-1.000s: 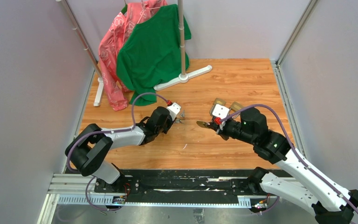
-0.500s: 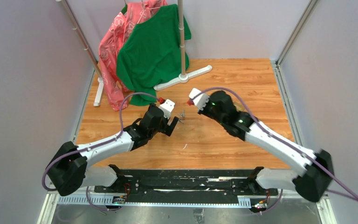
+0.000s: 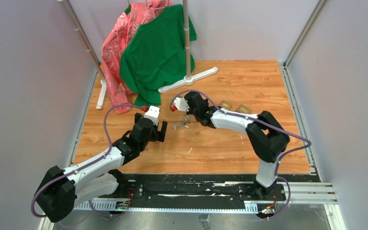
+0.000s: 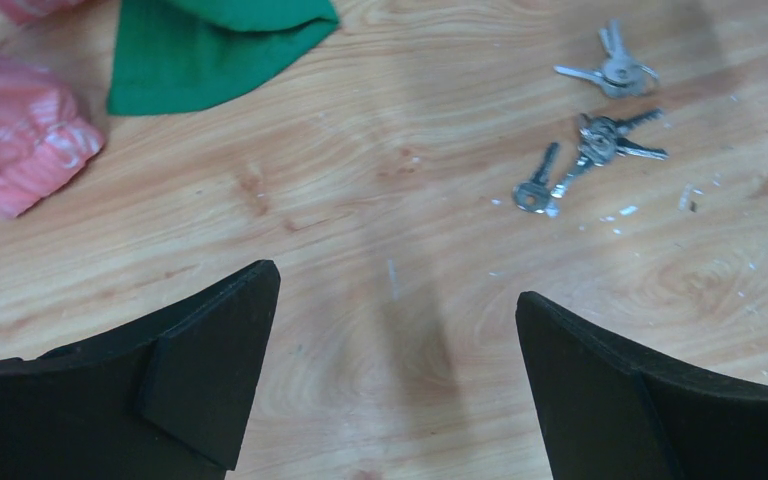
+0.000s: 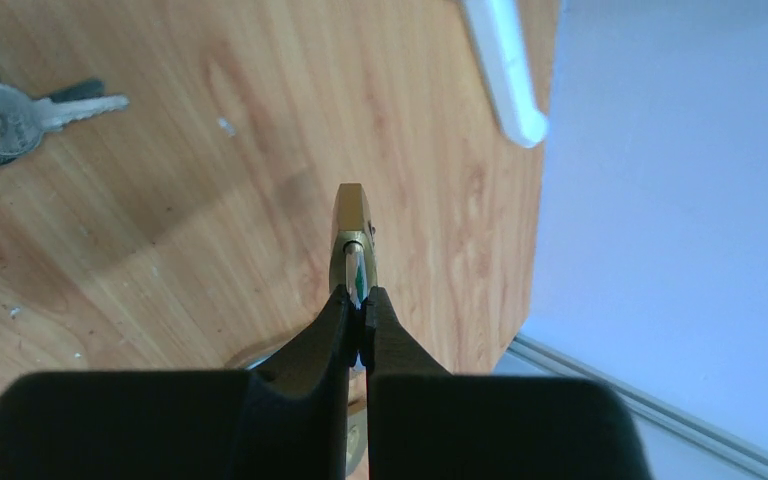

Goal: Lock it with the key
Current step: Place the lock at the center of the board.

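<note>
On the worktop (image 4: pixel 340 230) the key (image 4: pixel 600 148) lies loose, touched by neither tool. Near it the left tool (image 4: pixel 395 300) hangs with its jaws wide and empty. Just beyond the key, the right tool (image 5: pixel 360 297) is pinched shut on a brass padlock (image 5: pixel 350 225). One risk is that the left tool grabs the second cluster (image 4: pixel 615 70) beside the key by mistake. Another is that the thin keys skid flat under the closing pads.

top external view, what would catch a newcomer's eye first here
The bright green shirt and pink patterned garment hanging on the metal rack at the back left stand out. On the wooden table, small silvery key clusters lie close to the open left gripper and the right gripper, which pinches a small brass padlock.
</note>
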Controlling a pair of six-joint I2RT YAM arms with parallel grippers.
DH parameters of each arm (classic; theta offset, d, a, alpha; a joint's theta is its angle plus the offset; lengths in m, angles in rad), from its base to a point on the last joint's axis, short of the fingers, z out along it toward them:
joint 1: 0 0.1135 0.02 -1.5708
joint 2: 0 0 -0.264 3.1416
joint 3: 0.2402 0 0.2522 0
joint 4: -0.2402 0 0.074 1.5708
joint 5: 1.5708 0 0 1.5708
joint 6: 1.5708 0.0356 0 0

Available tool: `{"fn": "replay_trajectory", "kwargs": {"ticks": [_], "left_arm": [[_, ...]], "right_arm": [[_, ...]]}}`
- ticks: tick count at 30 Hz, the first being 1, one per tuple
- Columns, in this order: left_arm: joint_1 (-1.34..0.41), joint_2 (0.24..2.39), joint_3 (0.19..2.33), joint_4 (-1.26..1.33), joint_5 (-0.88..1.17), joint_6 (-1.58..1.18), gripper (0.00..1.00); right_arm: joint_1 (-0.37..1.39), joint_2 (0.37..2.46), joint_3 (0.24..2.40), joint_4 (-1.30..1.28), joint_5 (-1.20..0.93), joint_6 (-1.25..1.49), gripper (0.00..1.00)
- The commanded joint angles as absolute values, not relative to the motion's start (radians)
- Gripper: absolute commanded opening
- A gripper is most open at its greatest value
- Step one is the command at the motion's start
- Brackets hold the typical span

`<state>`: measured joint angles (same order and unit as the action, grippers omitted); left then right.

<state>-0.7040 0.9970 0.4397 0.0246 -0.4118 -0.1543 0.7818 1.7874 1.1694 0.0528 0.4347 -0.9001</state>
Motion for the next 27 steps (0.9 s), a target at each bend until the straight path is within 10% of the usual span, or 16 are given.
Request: {"fn": "replay_trajectory", "kwargs": {"ticks": [1, 7, 13, 27], "left_arm": [[-0.630, 0.950, 0.411, 0.044, -0.397, -0.212, 1.00], [-0.602, 0.949, 0.399, 0.066, -0.356, -0.218, 1.00], [-0.602, 0.957, 0.397, 0.078, -0.339, -0.218, 1.00], [-0.601, 0.961, 0.416, 0.083, -0.292, -0.192, 1.00]], "right_arm": [[0.756, 1.868, 1.194, 0.077, 0.513, -0.988, 0.00], [0.756, 1.899, 1.164, 0.011, 0.502, -0.906, 0.00], [0.756, 1.921, 1.199, -0.165, 0.465, -0.826, 0.50], [0.752, 1.690, 1.175, -0.340, 0.177, -0.664, 0.79]]}}
